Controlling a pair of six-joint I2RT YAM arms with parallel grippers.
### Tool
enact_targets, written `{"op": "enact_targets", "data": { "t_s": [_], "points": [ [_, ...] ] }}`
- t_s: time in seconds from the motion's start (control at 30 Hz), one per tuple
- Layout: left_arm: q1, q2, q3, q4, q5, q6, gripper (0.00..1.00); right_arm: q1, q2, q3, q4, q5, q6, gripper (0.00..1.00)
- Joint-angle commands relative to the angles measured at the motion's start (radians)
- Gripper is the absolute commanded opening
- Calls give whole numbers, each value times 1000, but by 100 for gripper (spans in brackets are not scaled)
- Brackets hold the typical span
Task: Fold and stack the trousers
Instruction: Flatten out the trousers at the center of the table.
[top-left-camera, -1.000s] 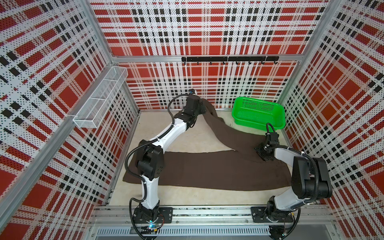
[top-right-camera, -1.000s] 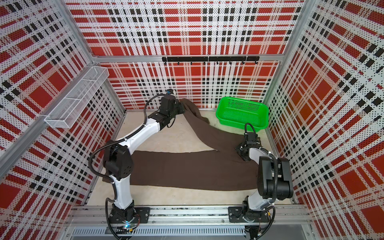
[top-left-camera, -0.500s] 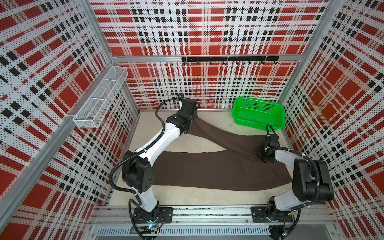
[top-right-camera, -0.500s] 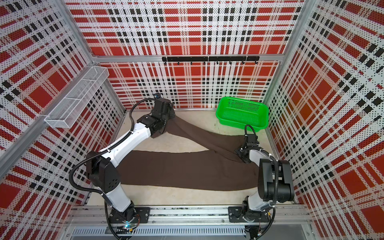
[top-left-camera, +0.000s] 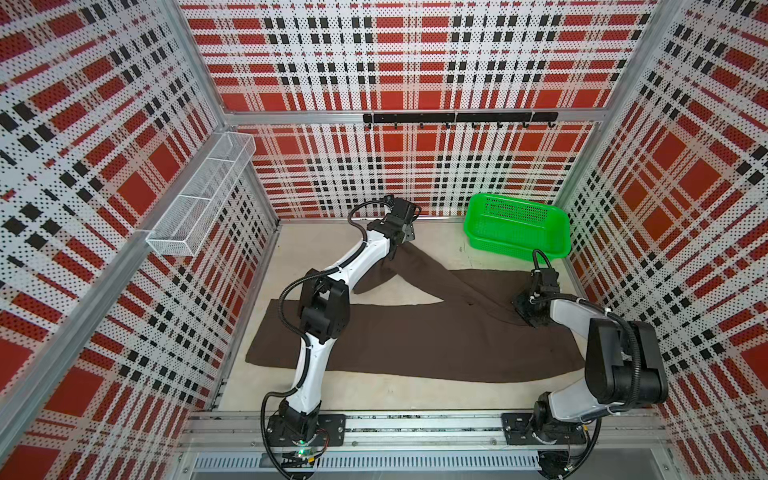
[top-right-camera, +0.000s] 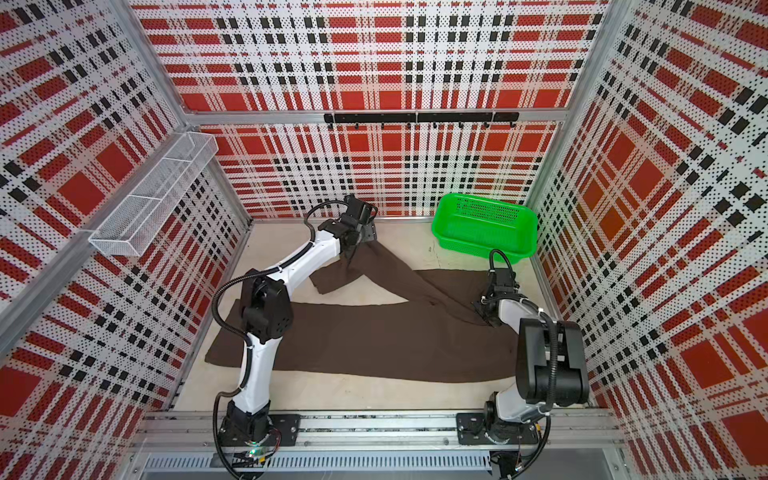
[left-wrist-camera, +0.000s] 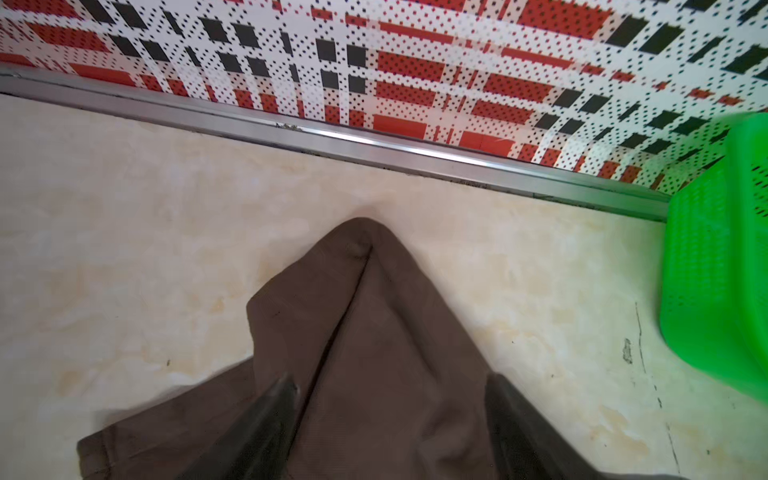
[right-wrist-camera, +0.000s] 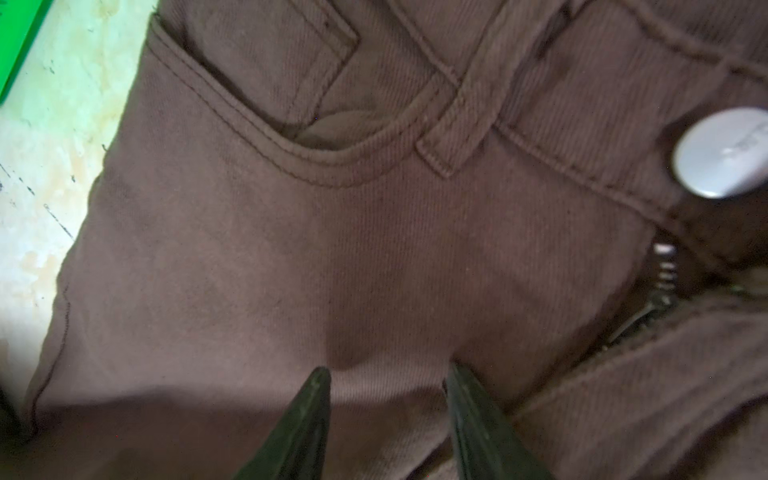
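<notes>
One change: the left fingers have let go. A second ago they were clamped on the far leg's end, lifted near the back wall. Now they stand wide just above the cloth, and that end lies dropped on the floor with a pinch peak left in it.

Right fingers have barely moved. They're partway apart, tips down on the hip below the front pocket. Can't tell if they nip a fold or just pin the cloth.

My read: the release looks like a reposition, not a fold. The legs are still splayed in a V, so leg-on-leg isn't done, and the left side likely needs a fresh grip.

The trousers cover most of the floor:
- Waist is on the robot's right, near the green basket but not in it.
- Near leg lies flat across the front, almost wall to wall.
- Far leg runs diagonally to back centre, its end bent back leftward and rumpled.
- Dark brown matte twill, front side up.
- Belt loop, silver button and a partly open fly show in the right wrist view.
</notes>
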Motion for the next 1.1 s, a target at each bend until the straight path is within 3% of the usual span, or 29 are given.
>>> {"op": "enact_targets", "data": {
  "t_s": [0.0, 0.1, 0.23, 0.33, 0.43, 0.7, 0.87, 1.07],
  "points": [
    [7, -189, -91, 15, -79, 36, 85, -5, 4, 9, -22, 11, -4, 49],
    [53, -367, -328, 89, -50, 8, 88, -2, 11, 15, -16, 0, -1, 49],
    [192, -554, -679, 173, 137, -32, 89, 10, 16, 27, -19, -1, 2, 49],
    [298, -637, -894, 247, 247, -42, 85, 17, 24, 38, -22, -1, 0, 48],
    [349, -675, -1026, 326, 369, -55, 80, 20, 34, 48, -28, 0, -2, 48],
    [359, -654, -1207, 539, 542, -152, 78, 24, 42, 59, -28, -6, 2, 47],
    [360, -608, -1262, 636, 575, -182, 67, 24, 40, 64, -31, -3, 0, 47],
    [354, -543, -1258, 673, 600, -196, 62, 25, 46, 69, -31, -4, 0, 47]
  ]
}}
